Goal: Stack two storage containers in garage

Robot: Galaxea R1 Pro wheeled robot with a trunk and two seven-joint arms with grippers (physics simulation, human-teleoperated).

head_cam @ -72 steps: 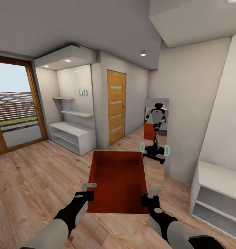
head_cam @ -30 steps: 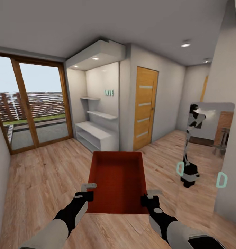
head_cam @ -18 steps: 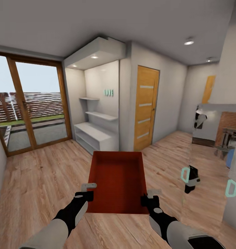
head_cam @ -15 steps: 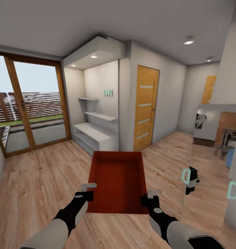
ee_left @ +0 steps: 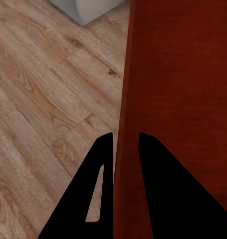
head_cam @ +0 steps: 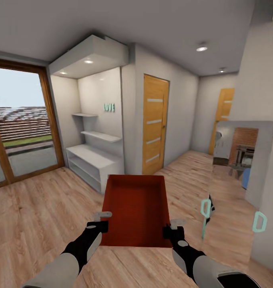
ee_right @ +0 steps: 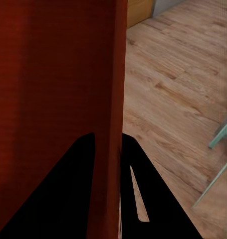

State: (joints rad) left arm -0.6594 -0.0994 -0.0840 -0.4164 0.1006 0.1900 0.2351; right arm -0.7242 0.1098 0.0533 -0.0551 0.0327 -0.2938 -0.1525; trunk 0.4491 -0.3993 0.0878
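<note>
One orange-red storage container [head_cam: 136, 208] hangs level in front of me above the light wood plank floor [head_cam: 40, 208]. My left gripper [head_cam: 102, 222] is shut on its left wall near the close corner, and my right gripper [head_cam: 174, 226] is shut on its right wall. The left wrist view has the thin wall of the container [ee_left: 178, 99] running between the left gripper's [ee_left: 124, 137] dark fingers. In the right wrist view the container [ee_right: 58, 99] wall sits the same way inside the right gripper [ee_right: 107, 134]. The bin is empty. The garage is out of view.
A white low shelf unit [head_cam: 92, 164] stands in an alcove ahead left, beside a closed wooden door [head_cam: 154, 124]. A second wooden door [head_cam: 222, 112] ends a passage ahead right. A tall mirror [head_cam: 236, 160] leans on the right wall. A glass sliding door [head_cam: 16, 136] is at far left.
The whole view has swung as the robot moves through the room, lately to the right. Both grippers keep the same hold on the container.
</note>
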